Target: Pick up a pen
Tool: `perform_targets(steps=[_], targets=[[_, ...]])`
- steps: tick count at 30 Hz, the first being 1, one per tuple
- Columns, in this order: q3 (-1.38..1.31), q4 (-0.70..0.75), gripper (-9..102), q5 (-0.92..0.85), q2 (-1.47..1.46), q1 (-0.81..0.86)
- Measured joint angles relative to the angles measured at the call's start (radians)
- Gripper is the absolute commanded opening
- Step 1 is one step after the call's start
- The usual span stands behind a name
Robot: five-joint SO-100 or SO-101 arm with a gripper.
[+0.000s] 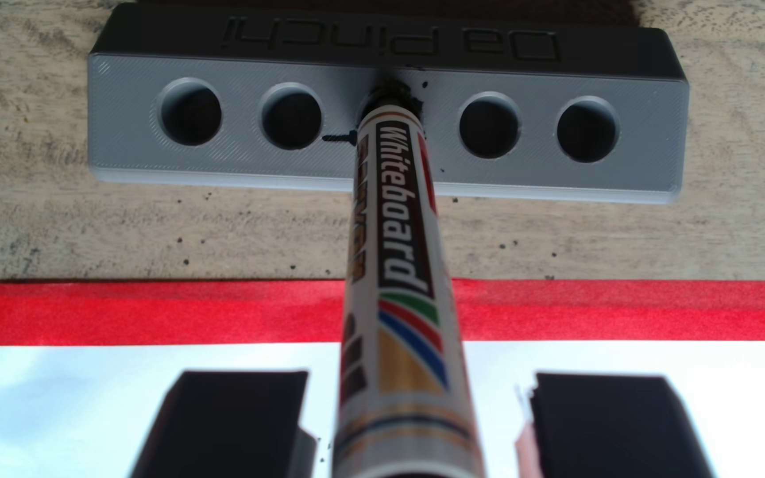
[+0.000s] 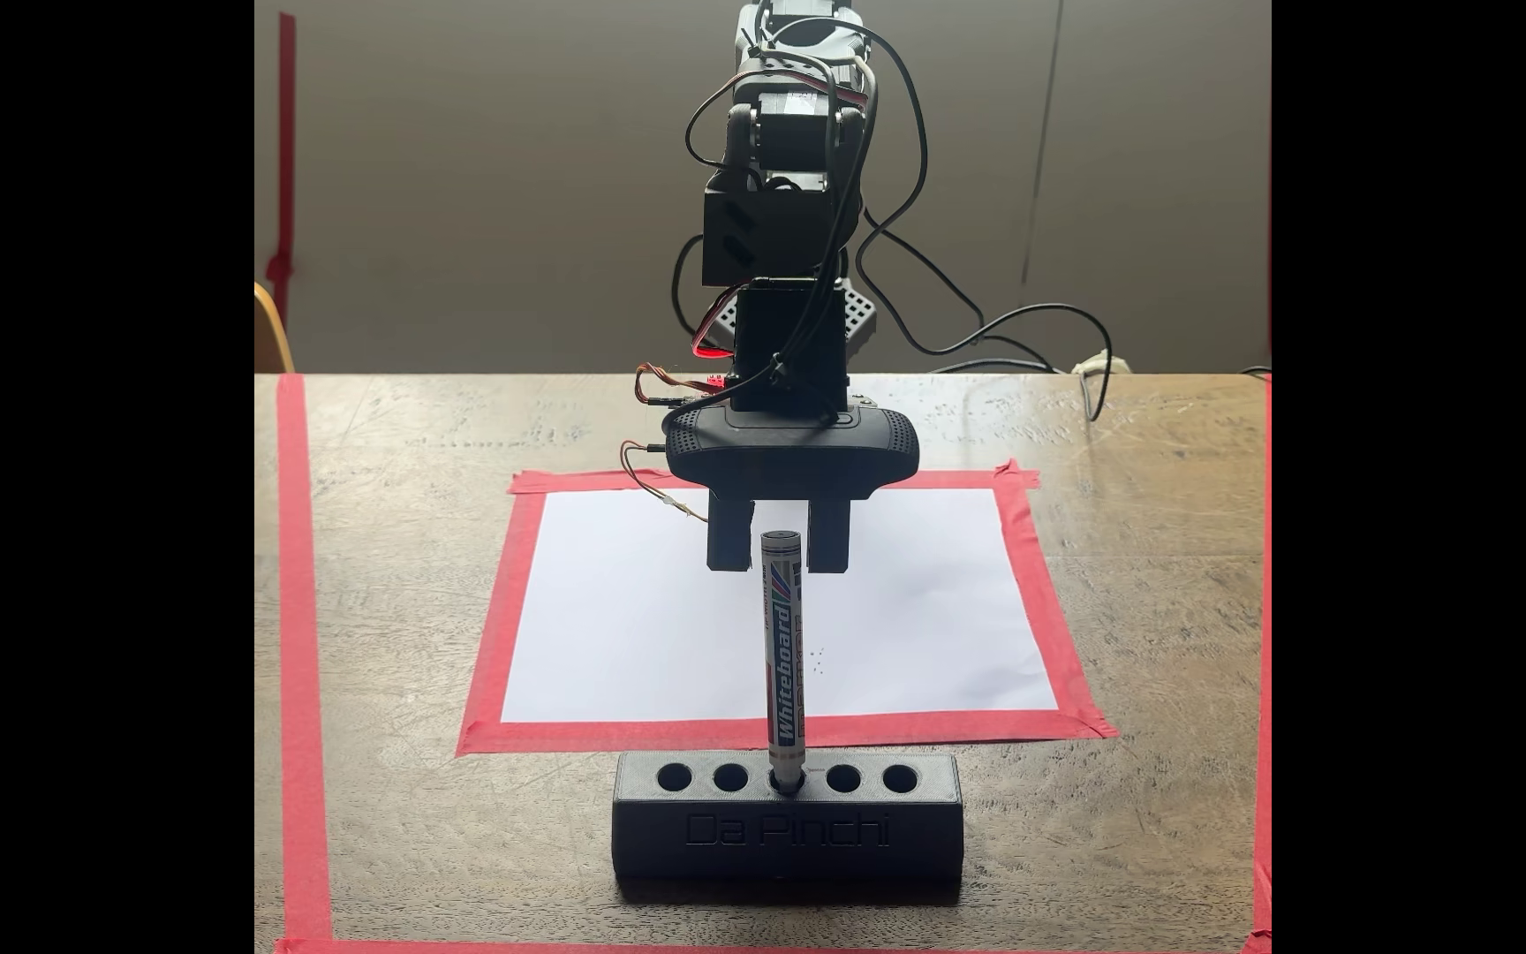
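The pen (image 2: 783,660) is a slim white-grey marker with "Whiteboard" along its side. It stands nearly upright, tip down, in the middle hole of a dark grey holder block (image 2: 787,835) marked "Da Pinchi". My gripper (image 2: 779,561) hangs over it, open, with a black finger on each side of the pen's dark top end and a small gap on both sides. In the wrist view the pen (image 1: 399,257) runs up the middle from between the two fingers (image 1: 229,423) of the gripper (image 1: 419,377) to the holder (image 1: 114,115).
The holder has several round holes, the others empty. Behind it a white sheet of paper (image 2: 649,624) is taped to the wooden table (image 2: 1154,596) with red tape (image 2: 778,732). A wider red tape line (image 2: 301,642) frames the work area. Cables (image 2: 1016,321) trail at the back right.
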Motion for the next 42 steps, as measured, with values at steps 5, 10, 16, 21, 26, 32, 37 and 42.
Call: perform_targets(steps=[5, 10, 16, 21, 26, 32, 37, 42], targets=[[0.0, -0.005, 71, 0.0, 0.0, 0.0], [0.0, -0.005, 68, 0.0, -0.031, -0.002], [0.0, -0.005, 63, 0.0, -0.037, 0.0], [0.0, -0.005, 63, 0.0, -0.037, -0.002], [0.0, -0.005, 63, 0.0, -0.037, -0.002], [0.0, -0.005, 63, 0.0, -0.037, -0.002], [-0.003, -0.005, 63, 0.0, -0.037, 0.002], [-0.003, -0.005, 63, 0.0, -0.037, 0.005]])
